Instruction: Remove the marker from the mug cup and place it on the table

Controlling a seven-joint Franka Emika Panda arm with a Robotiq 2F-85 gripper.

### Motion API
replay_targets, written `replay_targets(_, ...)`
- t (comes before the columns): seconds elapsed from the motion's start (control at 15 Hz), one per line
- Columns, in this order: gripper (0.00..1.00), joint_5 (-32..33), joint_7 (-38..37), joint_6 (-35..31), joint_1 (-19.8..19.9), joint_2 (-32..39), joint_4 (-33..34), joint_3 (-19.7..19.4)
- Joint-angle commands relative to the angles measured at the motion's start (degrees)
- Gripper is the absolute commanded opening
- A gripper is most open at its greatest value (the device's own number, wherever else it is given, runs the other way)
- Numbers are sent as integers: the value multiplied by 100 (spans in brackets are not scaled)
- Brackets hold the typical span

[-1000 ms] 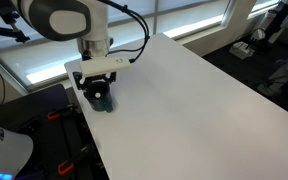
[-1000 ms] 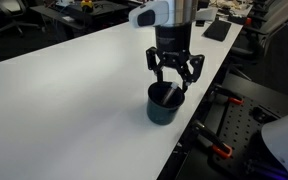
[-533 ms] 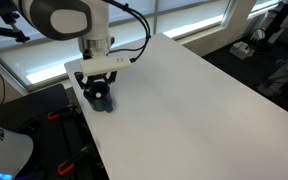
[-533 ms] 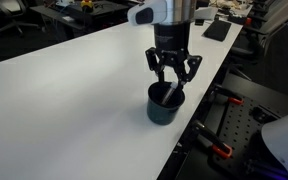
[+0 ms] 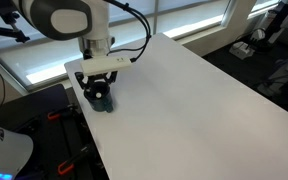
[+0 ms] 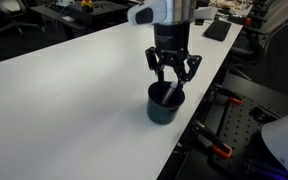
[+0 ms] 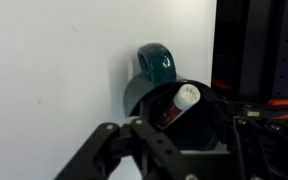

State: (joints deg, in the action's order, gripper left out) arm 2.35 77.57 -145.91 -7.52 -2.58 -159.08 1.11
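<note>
Now, the broad white table (image 5: 204, 100), smooth and plain, carries everything, with the action right at its near edge. Over that spot hangs the claw (image 6: 173, 91), fingers spread wide and tips down at the mouth of the mug (image 6: 164, 110), pinching nothing; whether a tip grazes the rim, can't tell. The mug is small, dark, round and glossy, its curved handle (image 7: 156, 60) clear in the wrist view. Inside leans the marker (image 7: 181, 104), a thin reddish stick with a pale rounded end, propped against the inner wall.
</note>
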Motion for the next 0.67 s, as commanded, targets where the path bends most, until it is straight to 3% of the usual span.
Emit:
replay_targets(0.0, 56, 312, -442, -204, 99, 135, 8, 120)
replay_targets(0.33, 57, 1225, -1369, -484, 125, 367, 10, 145)
replay_targets(0.4, 55, 1494, -1626, -544, 131, 434, 11, 144)
replay_targets(0.6, 36, 2132, -2277, -569, 129, 527, 13, 152)
